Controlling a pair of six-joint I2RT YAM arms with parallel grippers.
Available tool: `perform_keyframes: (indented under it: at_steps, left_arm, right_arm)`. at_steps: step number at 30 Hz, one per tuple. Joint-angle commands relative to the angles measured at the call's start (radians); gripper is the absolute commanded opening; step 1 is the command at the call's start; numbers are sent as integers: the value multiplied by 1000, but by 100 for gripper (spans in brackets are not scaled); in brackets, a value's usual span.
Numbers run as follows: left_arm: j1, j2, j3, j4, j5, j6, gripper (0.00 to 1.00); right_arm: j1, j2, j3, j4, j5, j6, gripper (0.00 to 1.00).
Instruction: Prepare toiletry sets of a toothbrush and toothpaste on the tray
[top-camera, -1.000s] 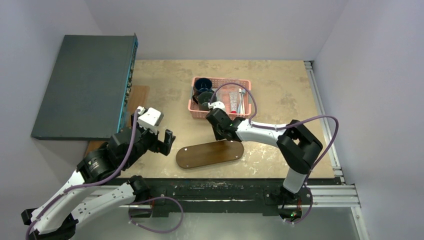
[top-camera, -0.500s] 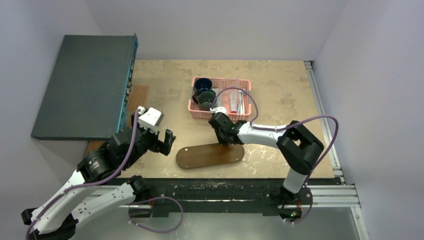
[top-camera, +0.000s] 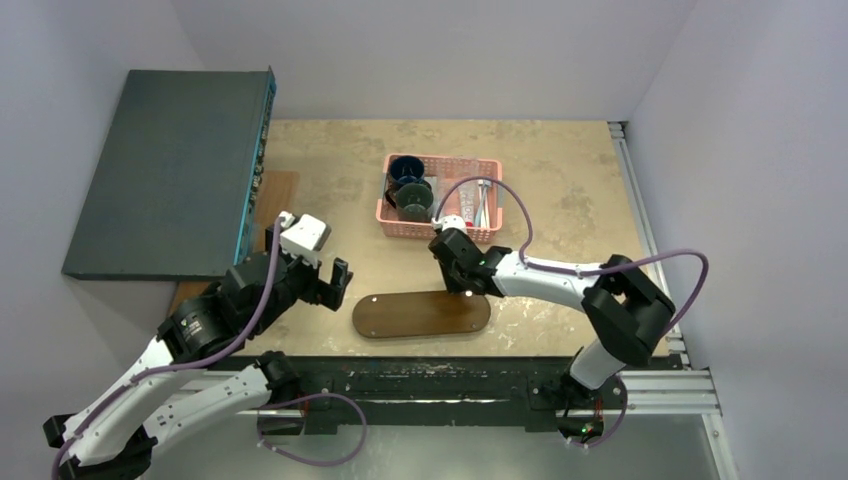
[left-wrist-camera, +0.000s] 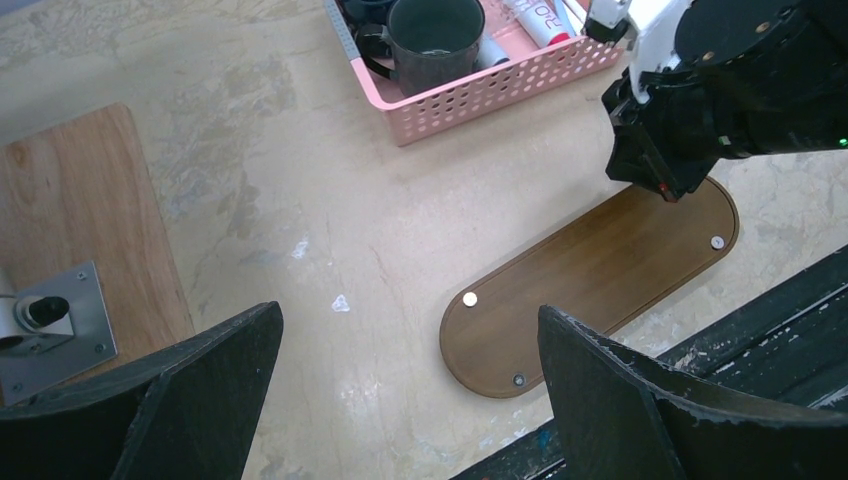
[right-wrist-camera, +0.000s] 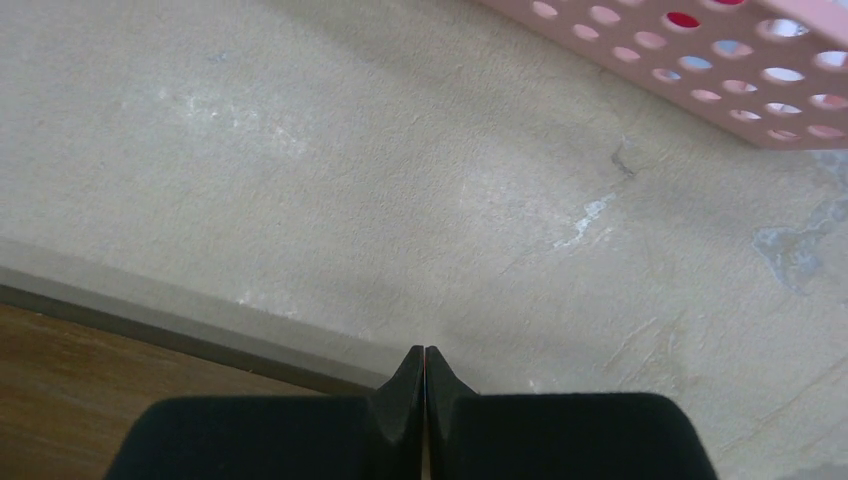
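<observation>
At the far rim of the tray (top-camera: 400, 318), toward its 3 o'clock end, we find the right gripper (top-camera: 463, 287) with its jaws pressed together and nothing between them. The wrist view confirms this: the closed fingertips (right-wrist-camera: 405, 385) hang at the tray's edge, with wood at 8 o'clock and the table (right-wrist-camera: 400, 150) at 12 o'clock. The tray carries no toiletries. Its long axis runs 9 to 3 o'clock in the overhead view.

We locate the set items in the pink basket (top-camera: 392, 222), near the right gripper at its 12 o'clock. The toothpaste tube (top-camera: 464, 203) and the toothbrush (top-camera: 484, 200) lie side by side in the basket's 3 o'clock half. Their long axes run 12 to 6 o'clock, so they present end-on to the jaws. Two dark mugs (top-camera: 414, 197) fill the 9 o'clock half.

We judge the right arm to be the nearer one for the pick. The left gripper (top-camera: 320, 283) hangs with its jaws wide apart at 9 o'clock of the tray, well apart from the basket.

Obstructions:
- The basket's near wall stands between the jaws and the items, so we expect an approach from above with the jaws parted first.
- The right arm's purple cable (top-camera: 497, 188) arcs over the basket's 3 o'clock end.
- The mugs crowd the tube from 9 o'clock.
</observation>
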Motion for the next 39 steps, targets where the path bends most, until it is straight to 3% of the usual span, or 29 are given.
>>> perform_keyframes:
  at_steps: [1, 9, 12, 16, 28, 39]
  left_arm:
    - [5, 15, 0, 29, 11, 15, 99]
    - [2, 60, 6, 29, 74, -11, 100]
    - [3, 91, 20, 27, 121, -56, 100]
    - [3, 127, 31, 5, 130, -144, 100]
    - [4, 247, -85, -61, 41, -522, 99]
    - [6, 377, -223, 67, 89, -649, 97]
  right_arm:
    - [-1, -102, -3, -35, 34, 24, 0]
    - [-1, -283, -23, -93, 64, 39, 9]
    - [-1, -348, -52, -96, 71, 47, 26]
    - [-1, -419, -105, -87, 68, 64, 34]
    - [-1, -500, -221, -52, 39, 128, 39]
    - [-1, -532, -271, -53, 48, 164, 38]
